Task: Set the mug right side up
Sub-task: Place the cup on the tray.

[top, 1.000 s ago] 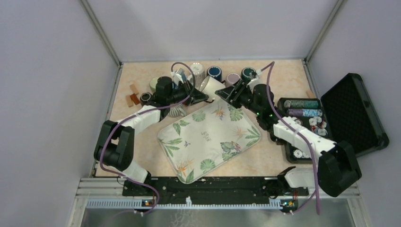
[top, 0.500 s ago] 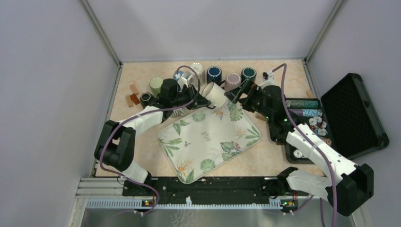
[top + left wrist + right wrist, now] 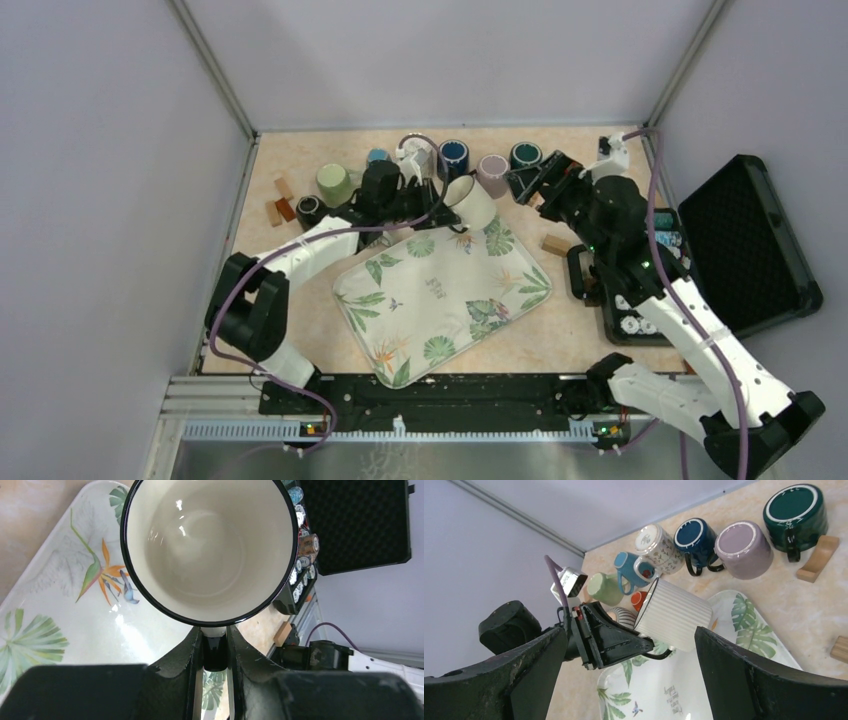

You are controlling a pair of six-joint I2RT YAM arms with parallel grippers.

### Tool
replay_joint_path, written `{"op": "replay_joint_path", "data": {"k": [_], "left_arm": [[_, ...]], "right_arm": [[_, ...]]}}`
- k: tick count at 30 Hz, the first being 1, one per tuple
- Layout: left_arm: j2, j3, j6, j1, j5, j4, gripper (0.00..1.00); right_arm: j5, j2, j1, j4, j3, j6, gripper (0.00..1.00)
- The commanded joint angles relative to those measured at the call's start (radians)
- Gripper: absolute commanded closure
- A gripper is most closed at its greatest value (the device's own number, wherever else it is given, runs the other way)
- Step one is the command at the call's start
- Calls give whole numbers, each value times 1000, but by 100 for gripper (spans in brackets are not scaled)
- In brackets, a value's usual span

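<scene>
At upper centre of the overhead view, the left end effector (image 3: 215, 647) pinches the sideways mug (image 3: 472, 200) by its handle; that narrow hold may let it swivel free.

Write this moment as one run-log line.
mug: tilted sideways over tray | left gripper: shut on its handle | right gripper: open, empty

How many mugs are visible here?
8 clearly: the white ribbed mug in the left gripper; the dark green mug, lilac mug, navy mug, floral mug, light blue mug, pale green mug and black mug along the back. The left arm may hide more.
</scene>
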Motion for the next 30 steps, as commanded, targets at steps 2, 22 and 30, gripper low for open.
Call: {"op": "replay_joint_path", "data": {"k": [2, 22, 30], "left_arm": [[37, 120, 111, -49, -55, 44, 100], [214, 295, 440, -218, -526, -139, 100], [242, 293, 492, -228, -581, -132, 100]], "right_arm": [[78, -72, 10, -11, 70, -61, 1], [73, -76, 9, 13, 76, -81, 1], [61, -64, 10, 20, 72, -75, 1]]}}
